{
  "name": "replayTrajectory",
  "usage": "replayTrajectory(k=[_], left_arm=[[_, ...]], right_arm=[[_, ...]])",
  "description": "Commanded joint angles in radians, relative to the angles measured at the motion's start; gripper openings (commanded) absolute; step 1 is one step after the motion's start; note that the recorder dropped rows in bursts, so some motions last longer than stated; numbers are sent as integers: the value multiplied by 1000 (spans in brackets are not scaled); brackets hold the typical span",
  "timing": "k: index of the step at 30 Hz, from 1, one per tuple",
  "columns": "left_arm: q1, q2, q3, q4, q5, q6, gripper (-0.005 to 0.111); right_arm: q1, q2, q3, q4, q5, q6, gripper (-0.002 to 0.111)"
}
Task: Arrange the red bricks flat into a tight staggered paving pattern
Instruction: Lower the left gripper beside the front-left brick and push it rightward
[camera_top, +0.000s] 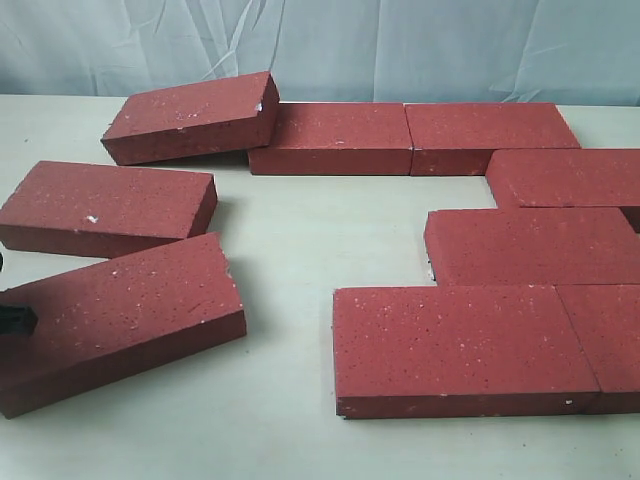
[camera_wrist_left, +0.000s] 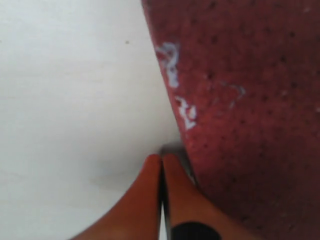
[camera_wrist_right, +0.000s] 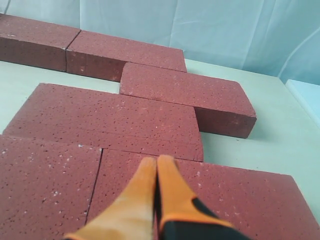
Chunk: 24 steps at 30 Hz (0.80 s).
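Note:
Several dark red speckled bricks lie on the table. On the right they sit close together: two in a back row (camera_top: 335, 135) (camera_top: 490, 135), one (camera_top: 565, 175) and one (camera_top: 525, 245) stepped below them, and a front pair (camera_top: 460, 350) (camera_top: 610, 335). A brick (camera_top: 190, 115) at the back left leans tilted on the back row. Two loose bricks (camera_top: 105, 205) (camera_top: 120, 315) lie at the left. My left gripper (camera_wrist_left: 161, 159) is shut and empty, its tips on the table right beside a brick's edge (camera_wrist_left: 240, 100). My right gripper (camera_wrist_right: 157, 160) is shut and empty well above the bricks.
The pale green table (camera_top: 290, 240) shows bare between the loose left bricks and the packed right group. A light blue cloth backdrop (camera_top: 400, 45) hangs behind the table. A black part of the left arm (camera_top: 15, 318) shows at the far left edge.

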Motion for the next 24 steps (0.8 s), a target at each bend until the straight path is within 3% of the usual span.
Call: replayTrajectory(k=[1, 7, 24], left_arm=[[4, 5, -4, -115, 11, 85, 0], [4, 5, -4, -255, 9, 211, 0], [4, 7, 1, -316, -18, 233, 0]], right_arm=[[-4, -6, 1, 1, -14, -4, -1], [-4, -6, 1, 0, -11, -4, -1], [-4, -6, 1, 0, -11, -4, -1]])
